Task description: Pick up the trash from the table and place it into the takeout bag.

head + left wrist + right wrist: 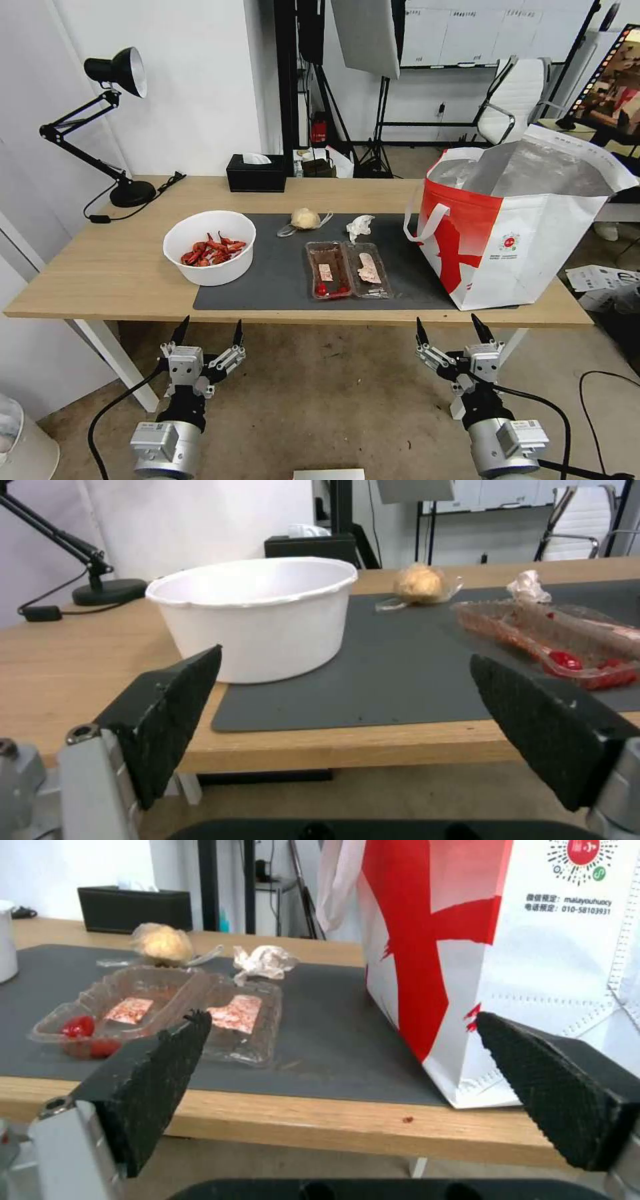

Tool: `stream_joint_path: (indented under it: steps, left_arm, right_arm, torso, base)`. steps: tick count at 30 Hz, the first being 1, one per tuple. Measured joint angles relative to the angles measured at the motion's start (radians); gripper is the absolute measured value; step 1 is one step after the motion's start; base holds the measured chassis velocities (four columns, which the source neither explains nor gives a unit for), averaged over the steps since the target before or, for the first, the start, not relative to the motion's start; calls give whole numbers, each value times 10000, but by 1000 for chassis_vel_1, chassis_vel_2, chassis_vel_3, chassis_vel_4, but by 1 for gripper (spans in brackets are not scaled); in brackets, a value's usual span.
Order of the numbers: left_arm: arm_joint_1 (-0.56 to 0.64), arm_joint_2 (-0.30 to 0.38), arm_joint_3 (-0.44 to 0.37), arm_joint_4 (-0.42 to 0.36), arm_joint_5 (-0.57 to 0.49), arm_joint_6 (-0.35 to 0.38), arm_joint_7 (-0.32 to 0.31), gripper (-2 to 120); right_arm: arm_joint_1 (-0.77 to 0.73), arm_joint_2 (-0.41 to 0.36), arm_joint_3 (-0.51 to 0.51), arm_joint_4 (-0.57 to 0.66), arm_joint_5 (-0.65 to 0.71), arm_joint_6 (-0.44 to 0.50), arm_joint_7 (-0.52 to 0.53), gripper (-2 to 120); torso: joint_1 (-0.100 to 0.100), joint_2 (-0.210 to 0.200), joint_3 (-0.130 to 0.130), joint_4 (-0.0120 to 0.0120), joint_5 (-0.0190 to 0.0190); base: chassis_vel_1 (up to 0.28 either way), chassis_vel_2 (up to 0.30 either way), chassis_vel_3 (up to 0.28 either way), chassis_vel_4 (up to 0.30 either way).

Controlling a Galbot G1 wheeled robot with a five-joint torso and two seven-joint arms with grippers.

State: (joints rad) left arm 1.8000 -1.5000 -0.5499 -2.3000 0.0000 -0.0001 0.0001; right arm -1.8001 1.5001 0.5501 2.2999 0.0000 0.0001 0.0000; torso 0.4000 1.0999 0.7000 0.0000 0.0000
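Table (100,273): trash tray (347,269) by bag (520,227) (tools spread).

The head camera looks forward and down from above onto the whole table (120,267), with both hands low in the foreground, clear of its near edge. The left wrist camera sits low, just before that edge, facing across it close to the white bowl (257,615). The right wrist camera sits equally low, near the takeout bag (507,950). All three share the clear tray (347,269) and the dark mat (280,267).
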Motion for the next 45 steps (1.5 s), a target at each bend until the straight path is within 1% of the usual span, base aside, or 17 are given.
stream_joint_path:
  steps: [14,19,20,22,23,24,25,29,32,33,34,35,36,37,38,42,45]
  left_arm:
    - [0,0,0,0,-3,0,-2,100]
    - [-107,177,-15,-166,-428,443,-311,100]
    - [-122,212,-26,-190,-459,453,-346,100]
    - [-153,270,-18,-215,-645,571,-429,100]
    - [-211,346,-27,-297,-853,735,-562,100]
    - [-347,526,-42,-488,-1341,1123,-880,100]
    - [-347,526,-42,-488,-1341,1123,-880,100]
    - [-816,1176,-120,-1156,-3075,2544,-2001,100]
    - [-838,1206,-124,-1186,-3146,2607,-2050,100]
    - [-871,1244,-125,-1217,-3260,2644,-2123,100]
    - [-910,1258,-123,-1201,-3234,2234,-2027,100]
    - [-910,1258,-123,-1201,-3234,2234,-2027,100]
    - [-941,1258,-116,-1147,-3157,1748,-1884,100]
    - [-956,1257,-115,-1108,-3106,1457,-1805,100]
    - [-998,1254,-107,-1031,-2998,838,-1609,100]
    - [-1016,1249,-92,-930,-2933,542,-1474,100]
    - [-1016,1250,-91,-909,-2933,531,-1457,100]
  right_arm:
    - [1,-1,0,0,1,-1,1,100]
    - [47,-107,-8,4,94,-146,34,100]
    - [55,-139,-15,6,129,-190,42,100]
    - [131,-308,-35,35,306,-413,98,100]
    - [215,-468,-55,78,470,-610,150,100]
    - [401,-830,-118,175,861,-1101,272,100]
    - [401,-830,-118,175,861,-1101,272,100]
    - [1029,-2050,-305,501,2171,-2753,700,100]
    - [1095,-2171,-324,532,2301,-2920,743,100]
    - [1242,-2491,-370,573,2573,-3019,799,100]
    - [1564,-2928,-491,520,3021,-2326,795,100]
    - [1564,-2928,-491,520,3021,-2326,795,100]
    - [1802,-3209,-541,502,3291,-1831,783,100]
    - [1878,-3315,-570,487,3395,-1649,779,100]
    - [1955,-3400,-639,400,3512,-1431,761,100]
    - [2017,-3405,-674,317,3524,-1334,751,100]
    - [2020,-3390,-680,290,3514,-1332,746,100]
  torso:
    - [0,0,0,0,0]
    - [0,0,0,3,-1]
    - [0,0,0,-1,3]
    - [0,0,1,0,-3]
    - [-1,1,0,0,0]
    - [-1,0,0,0,2]
    - [-1,0,0,0,2]
    - [0,0,1,-1,3]
    - [0,0,0,-1,2]
    - [0,0,2,3,-2]
    - [0,0,1,-6,4]
    - [0,0,1,-6,4]
    - [-1,0,0,8,-3]
    - [0,0,0,12,-2]
    - [1,0,1,2,3]
    - [0,0,1,0,0]
    - [0,0,0,0,1]
  base:
    - [0,0,0,0]
    - [0,0,0,0]
    - [0,0,0,0]
    - [0,0,0,0]
    - [0,0,0,0]
    - [0,0,0,0]
    - [0,0,0,0]
    - [0,0,0,0]
    - [0,0,0,0]
    - [0,0,0,0]
    - [0,0,0,0]
    - [0,0,0,0]
    - [0,0,0,0]
    - [0,0,0,0]
    - [0,0,0,0]
    - [0,0,0,0]
    - [0,0,0,0]
